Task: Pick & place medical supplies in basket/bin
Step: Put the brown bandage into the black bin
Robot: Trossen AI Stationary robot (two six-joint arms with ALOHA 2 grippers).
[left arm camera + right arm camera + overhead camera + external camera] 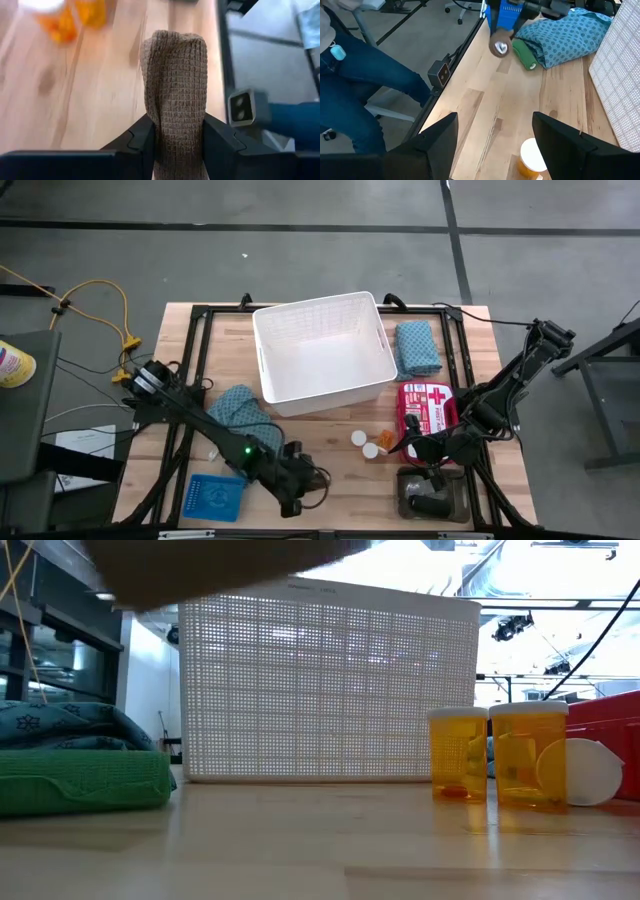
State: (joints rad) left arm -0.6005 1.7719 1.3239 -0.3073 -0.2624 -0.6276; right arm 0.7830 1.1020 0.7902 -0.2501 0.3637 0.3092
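Up high, the white basket sits at the back of the table. The left gripper is at the front edge, near the blue mesh tray. The right gripper hangs just above the grey tray.

Down low, two orange pill bottles stand in front of the basket.

From the left wrist, the fingers squeeze a brown bandage roll.

From the right wrist, the fingers are apart, holding nothing. A teal cloth lies far off.
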